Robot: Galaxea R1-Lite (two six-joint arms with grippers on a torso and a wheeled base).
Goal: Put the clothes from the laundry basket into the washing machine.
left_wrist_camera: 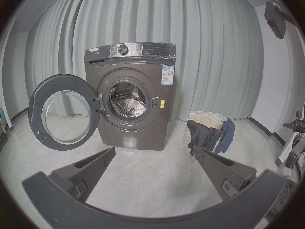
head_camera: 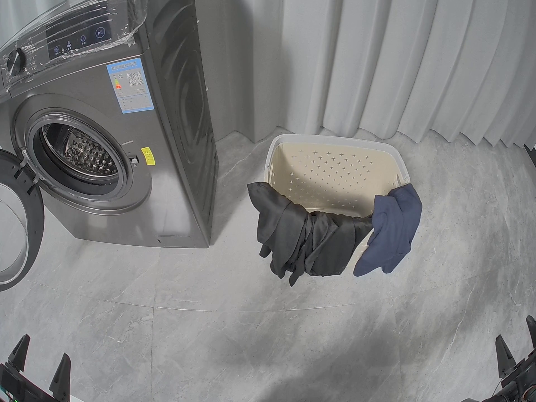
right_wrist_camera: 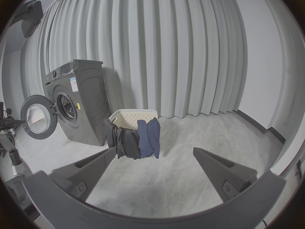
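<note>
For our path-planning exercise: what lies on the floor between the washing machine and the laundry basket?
Nothing: in the head view the washing machine and the laundry basket stand apart, with bare grey floor between them.

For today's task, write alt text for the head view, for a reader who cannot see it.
A cream laundry basket stands on a grey floor with a black garment and a navy garment draped over its near rim. To its left, a washing machine has its door open.

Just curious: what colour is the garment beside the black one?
Navy blue garment; best in head view.
</note>
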